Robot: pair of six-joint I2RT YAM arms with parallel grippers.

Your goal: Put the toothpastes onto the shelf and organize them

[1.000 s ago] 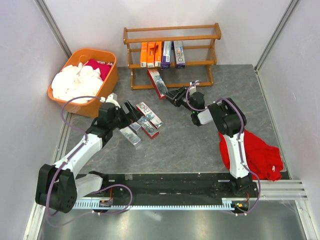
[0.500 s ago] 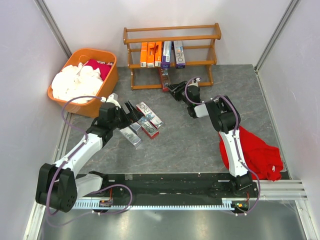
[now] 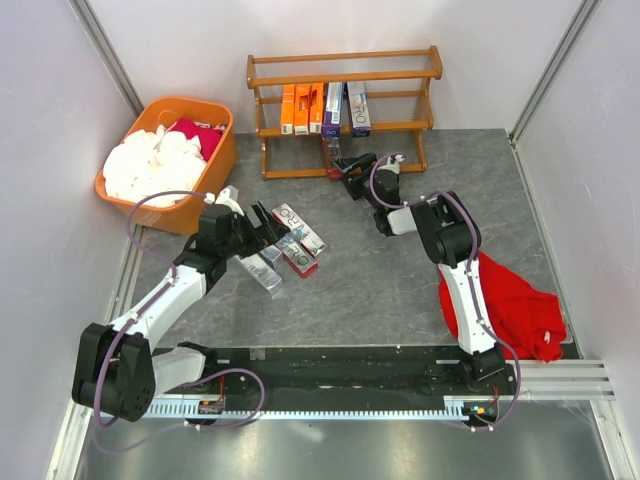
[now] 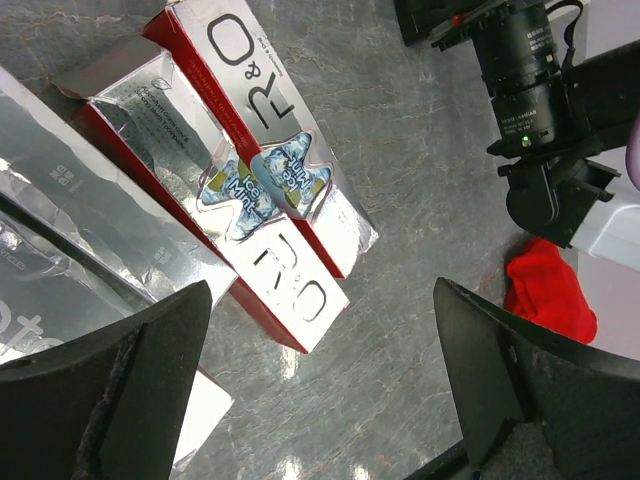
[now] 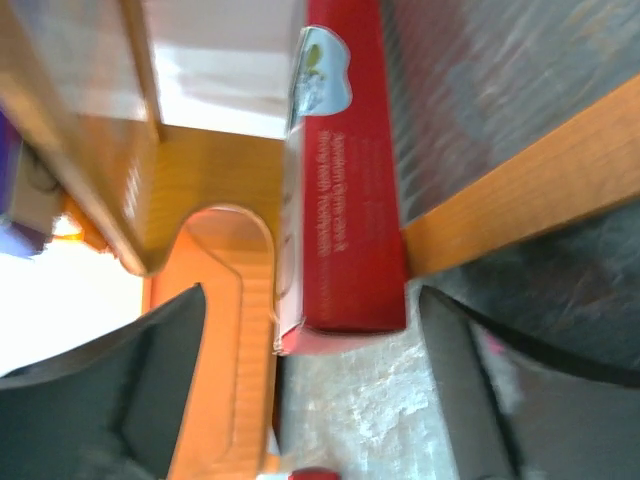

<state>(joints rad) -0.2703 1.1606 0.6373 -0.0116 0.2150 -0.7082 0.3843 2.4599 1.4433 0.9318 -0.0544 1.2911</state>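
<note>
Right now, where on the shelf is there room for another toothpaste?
The shelf's top tier is bare; the middle tier is free right of the purple carton. Crowded: the middle tier's left, and around the red carton below.

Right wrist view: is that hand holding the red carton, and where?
Nothing is held. The right hand stands open around the near end of the red carton, touching neither side.

Even bright light; silver toothpastes (image 4: pixel 100 215) glare, right-wrist view blurred.
</note>
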